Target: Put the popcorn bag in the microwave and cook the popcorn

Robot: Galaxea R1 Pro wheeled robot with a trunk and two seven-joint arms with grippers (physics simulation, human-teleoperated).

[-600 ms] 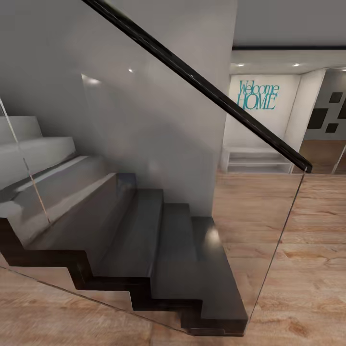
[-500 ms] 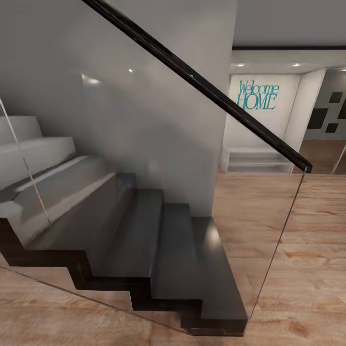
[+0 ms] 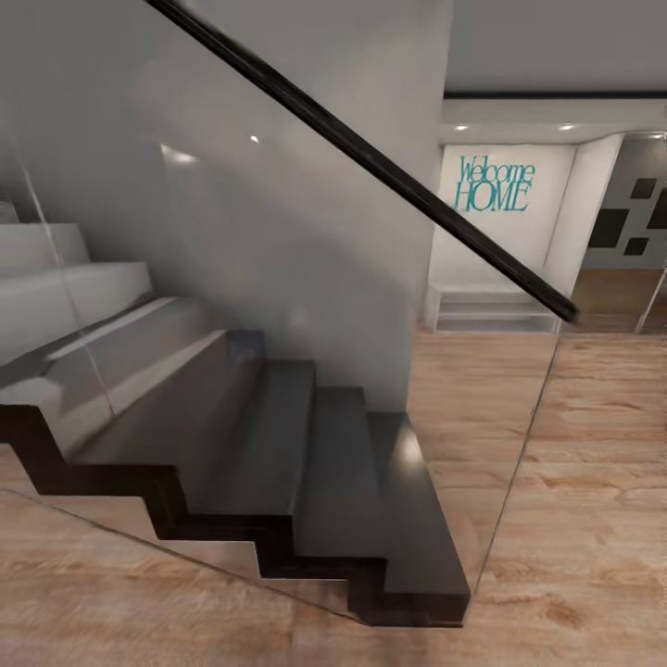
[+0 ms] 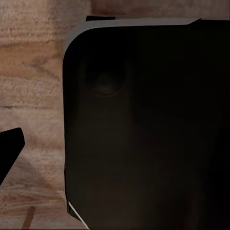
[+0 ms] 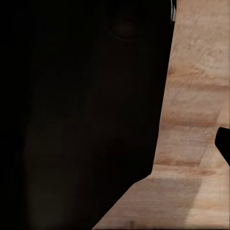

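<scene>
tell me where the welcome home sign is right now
In the head view the teal Welcome HOME sign hangs on a white far wall at upper right, above a low white shelf, beyond the staircase's black handrail.

staircase (image 3: 278, 445) cut off at left edge; dark wrist-view shapes perhaps robot body.

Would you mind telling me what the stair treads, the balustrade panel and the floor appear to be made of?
The stair treads look like dark polished stone or lacquered wood: they carry soft light reflections. The balustrade panel seems to be clear glass, since the floor shows through it and its edge catches light; a black handrail tops it. The floor looks like matte wood planks, with visible grain and knots.
</scene>
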